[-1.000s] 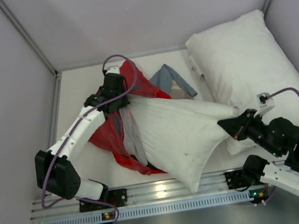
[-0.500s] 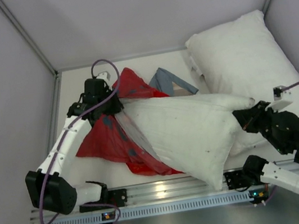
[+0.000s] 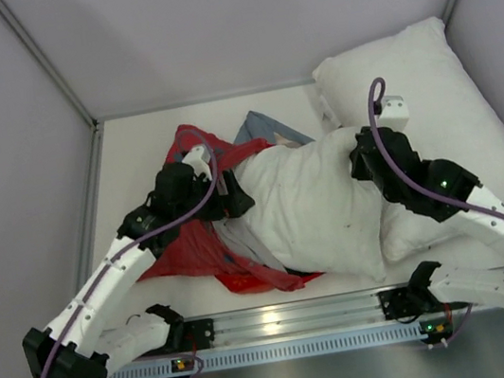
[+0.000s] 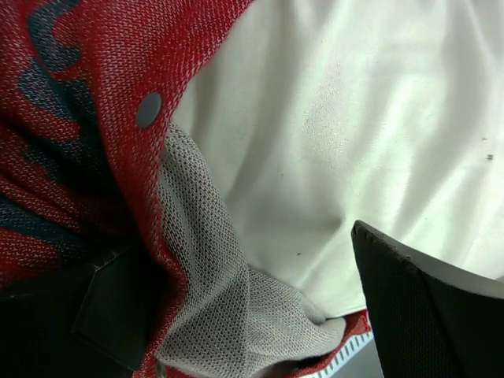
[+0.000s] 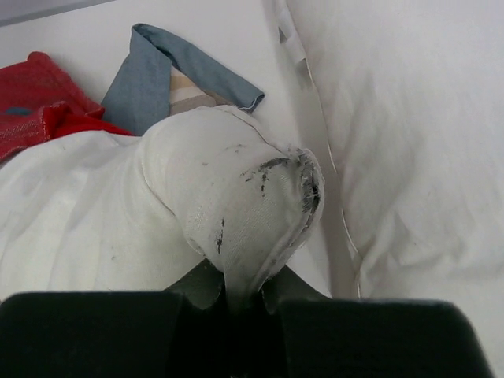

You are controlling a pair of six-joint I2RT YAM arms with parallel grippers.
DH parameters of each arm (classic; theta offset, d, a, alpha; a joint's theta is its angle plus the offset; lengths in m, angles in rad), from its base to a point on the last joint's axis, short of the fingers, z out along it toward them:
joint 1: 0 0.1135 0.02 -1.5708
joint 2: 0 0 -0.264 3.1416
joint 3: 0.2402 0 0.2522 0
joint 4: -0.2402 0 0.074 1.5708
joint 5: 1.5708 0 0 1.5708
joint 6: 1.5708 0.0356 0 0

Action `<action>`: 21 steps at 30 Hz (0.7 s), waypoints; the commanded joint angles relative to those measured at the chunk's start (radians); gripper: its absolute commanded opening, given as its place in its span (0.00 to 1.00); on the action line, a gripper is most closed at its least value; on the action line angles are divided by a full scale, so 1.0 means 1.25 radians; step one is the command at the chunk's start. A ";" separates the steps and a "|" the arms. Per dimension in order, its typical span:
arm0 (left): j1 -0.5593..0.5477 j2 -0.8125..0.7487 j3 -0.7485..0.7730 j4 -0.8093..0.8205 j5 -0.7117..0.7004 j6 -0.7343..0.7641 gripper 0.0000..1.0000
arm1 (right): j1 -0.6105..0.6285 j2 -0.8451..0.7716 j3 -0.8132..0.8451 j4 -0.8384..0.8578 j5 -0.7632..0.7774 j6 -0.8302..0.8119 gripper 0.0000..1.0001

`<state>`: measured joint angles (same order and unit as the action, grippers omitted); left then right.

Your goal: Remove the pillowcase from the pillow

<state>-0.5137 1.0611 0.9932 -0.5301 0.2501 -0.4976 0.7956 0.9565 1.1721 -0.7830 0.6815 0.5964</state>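
White walls, pale surface (image 3: 131, 151): a pillow nearly out of its case.
The right claw (image 3: 360, 168) was clamped on a corner of the pillow (image 3: 313, 213). The left claw (image 3: 237, 198) looked apart, with the red pillowcase (image 3: 195, 251) bunched under it. I think it should pinch the hem and pull away from the right claw. No words could be read.

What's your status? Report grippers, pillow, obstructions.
Right gripper shut on pillow corner. Left gripper open at pillowcase hem. Pillowcase bunched at pillow's left end, not off. Second pillow beside right arm.
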 commanded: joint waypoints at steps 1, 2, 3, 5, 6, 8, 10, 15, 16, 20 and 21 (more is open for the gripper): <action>-0.119 -0.017 -0.062 -0.007 -0.173 -0.084 0.99 | -0.031 0.004 0.040 0.112 -0.080 -0.018 0.00; -0.137 -0.018 -0.078 -0.005 -0.191 -0.101 0.99 | -0.038 0.001 0.037 0.118 -0.096 -0.016 0.00; -0.167 -0.014 -0.111 -0.002 -0.246 -0.129 0.99 | -0.051 -0.009 0.034 0.123 -0.109 -0.013 0.00; -0.196 -0.001 -0.140 -0.003 -0.293 -0.150 0.99 | -0.067 -0.018 0.037 0.137 -0.132 -0.013 0.00; -0.220 0.002 -0.174 0.002 -0.322 -0.174 0.99 | -0.088 -0.022 0.043 0.136 -0.135 -0.016 0.00; -0.233 -0.002 -0.215 0.017 -0.331 -0.198 0.98 | -0.114 -0.025 0.076 0.137 -0.155 -0.023 0.00; -0.249 -0.009 -0.283 0.066 -0.313 -0.229 0.90 | -0.153 -0.016 0.126 0.136 -0.168 -0.029 0.00; -0.266 -0.067 -0.391 0.117 -0.296 -0.289 0.00 | -0.279 0.040 0.239 0.166 -0.160 -0.098 0.00; -0.266 -0.090 -0.402 0.115 -0.297 -0.289 0.00 | -0.307 0.063 0.277 0.166 -0.156 -0.108 0.00; -0.266 -0.161 -0.447 0.089 -0.315 -0.309 0.00 | -0.490 0.123 0.340 0.166 -0.193 -0.125 0.00; -0.266 -0.174 -0.459 0.083 -0.320 -0.315 0.00 | -0.588 0.137 0.345 0.166 -0.226 -0.118 0.00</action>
<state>-0.8482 0.8532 0.5117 -0.1654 -0.1223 -0.8753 0.2771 1.1240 1.4815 -0.7574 0.2966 0.4816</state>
